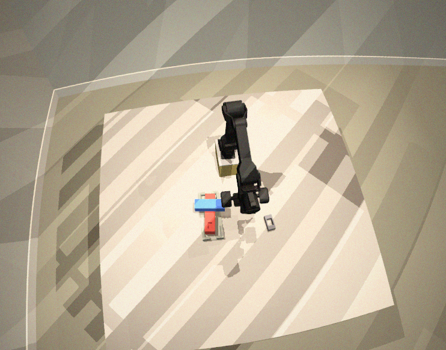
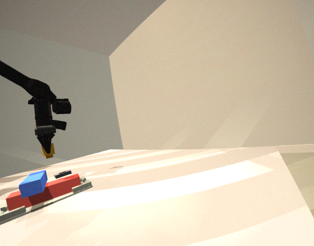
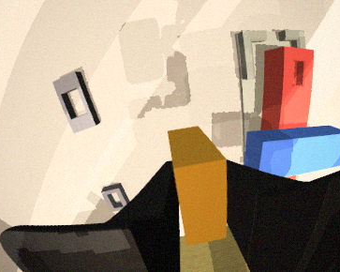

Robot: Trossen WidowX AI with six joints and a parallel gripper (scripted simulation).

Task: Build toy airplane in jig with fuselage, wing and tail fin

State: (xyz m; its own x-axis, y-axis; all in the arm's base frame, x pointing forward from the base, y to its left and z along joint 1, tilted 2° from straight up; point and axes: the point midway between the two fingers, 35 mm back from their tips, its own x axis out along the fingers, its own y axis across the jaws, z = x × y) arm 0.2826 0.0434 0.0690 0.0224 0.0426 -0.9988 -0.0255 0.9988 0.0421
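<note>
The red fuselage (image 1: pixel 209 215) (image 2: pixel 60 186) (image 3: pixel 295 108) lies flat in the grey cradle (image 1: pixel 222 231) (image 2: pixel 83 186) (image 3: pixel 263 36). The blue wing (image 1: pixel 207 205) (image 2: pixel 34 185) (image 3: pixel 303 152) lies across the fuselage's top and looks level; its tab is hidden. The fuselage's tail socket shows open and empty. My gripper (image 2: pixel 48 151) (image 3: pixel 188 165) is shut on the orange tail fin (image 2: pixel 52 149) (image 3: pixel 211 216), held upright with its tab downward, well above the table and to the cradle's side. In the top view the arm hides the fin and fingertips.
A larger grey rectangular holder (image 1: pixel 271 228) (image 2: pixel 63 173) (image 3: pixel 84 126) lies on the table beyond the cradle's side. A smaller grey holder (image 3: pixel 106 194) lies near it, hidden under the arm in the top view. The arm's base block (image 1: pixel 228 170) stands behind the cradle.
</note>
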